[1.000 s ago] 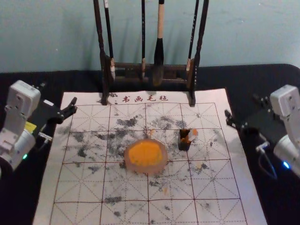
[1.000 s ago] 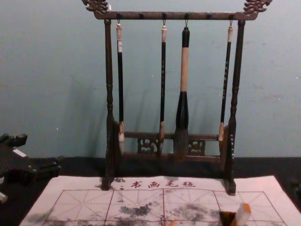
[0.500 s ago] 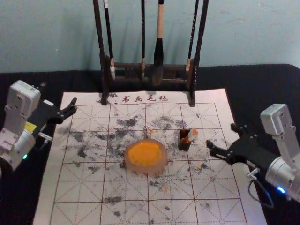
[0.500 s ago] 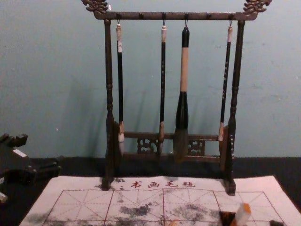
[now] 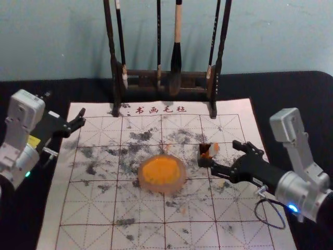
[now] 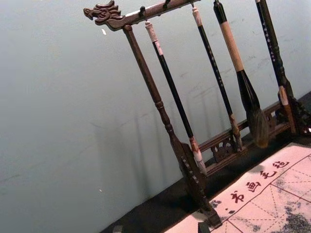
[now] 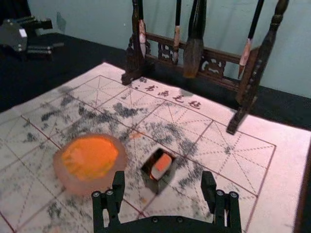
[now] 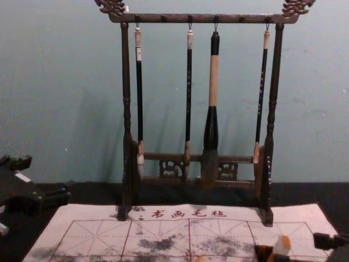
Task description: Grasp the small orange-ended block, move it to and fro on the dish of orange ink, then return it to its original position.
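Observation:
My right gripper [image 5: 220, 157] reaches in from the right at the dark holder [image 5: 203, 154], its fingers apart with nothing between them. The small orange-ended block [image 5: 214, 150] leans in that holder. In the right wrist view the block [image 7: 161, 166] lies beyond the open right gripper [image 7: 163, 187], and in the chest view the block [image 8: 281, 247] tilts up beside the dark fingers. The dish of orange ink [image 5: 162, 173] rests left of the holder. My left gripper [image 5: 79, 121] stays parked open over the mat's left edge.
A brush rack [image 5: 166, 78] with several hanging brushes stands along the mat's back edge. The white gridded mat [image 5: 140, 211], stained with ink, lies on a black cloth [image 5: 291, 104]. A wall rises behind.
My right gripper has moved in from the right edge toward the holder and block, staying open. The left arm, dish and block have held their places.

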Robot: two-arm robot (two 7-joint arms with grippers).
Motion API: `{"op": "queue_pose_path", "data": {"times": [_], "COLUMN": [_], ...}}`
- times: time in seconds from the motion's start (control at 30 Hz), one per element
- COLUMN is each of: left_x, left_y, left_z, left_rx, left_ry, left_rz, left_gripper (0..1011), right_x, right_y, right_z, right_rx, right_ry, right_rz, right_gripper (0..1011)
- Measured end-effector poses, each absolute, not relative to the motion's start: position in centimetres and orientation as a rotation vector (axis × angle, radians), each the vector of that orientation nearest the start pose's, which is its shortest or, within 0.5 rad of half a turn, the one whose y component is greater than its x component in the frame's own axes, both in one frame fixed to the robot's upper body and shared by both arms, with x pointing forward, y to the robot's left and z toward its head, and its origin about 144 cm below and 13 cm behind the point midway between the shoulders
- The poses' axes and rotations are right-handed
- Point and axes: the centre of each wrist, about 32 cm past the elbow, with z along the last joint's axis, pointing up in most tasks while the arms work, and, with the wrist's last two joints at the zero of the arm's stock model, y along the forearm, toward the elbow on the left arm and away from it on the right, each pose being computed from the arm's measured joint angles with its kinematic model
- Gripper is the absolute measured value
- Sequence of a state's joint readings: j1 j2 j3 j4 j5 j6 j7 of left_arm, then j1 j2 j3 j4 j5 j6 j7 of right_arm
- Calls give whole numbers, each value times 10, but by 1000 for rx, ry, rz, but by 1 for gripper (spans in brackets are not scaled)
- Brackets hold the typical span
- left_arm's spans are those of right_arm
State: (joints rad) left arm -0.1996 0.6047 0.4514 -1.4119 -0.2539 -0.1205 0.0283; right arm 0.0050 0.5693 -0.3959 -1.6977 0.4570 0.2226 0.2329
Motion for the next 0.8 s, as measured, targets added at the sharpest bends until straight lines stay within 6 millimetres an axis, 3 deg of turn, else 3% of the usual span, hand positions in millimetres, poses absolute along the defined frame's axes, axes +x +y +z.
{"op": "queue_pose_path", "data": {"times": [0.4,0.8], "left_x": [489,489], "left_y": [310,310], "left_z": [1140,1140], "left_rx": [304,305], "left_ry": [-285,-285], "left_rz": [1248,1248], "left_gripper": [1001,1001], "right_x": [449,456], "right_y": [-238,-232], "right_z": [1166,1176], "right_rx": [-278,-281], "right_ry": [231,291], "right_rz": [-980,-1013], "right_gripper": [1002,1002]}}
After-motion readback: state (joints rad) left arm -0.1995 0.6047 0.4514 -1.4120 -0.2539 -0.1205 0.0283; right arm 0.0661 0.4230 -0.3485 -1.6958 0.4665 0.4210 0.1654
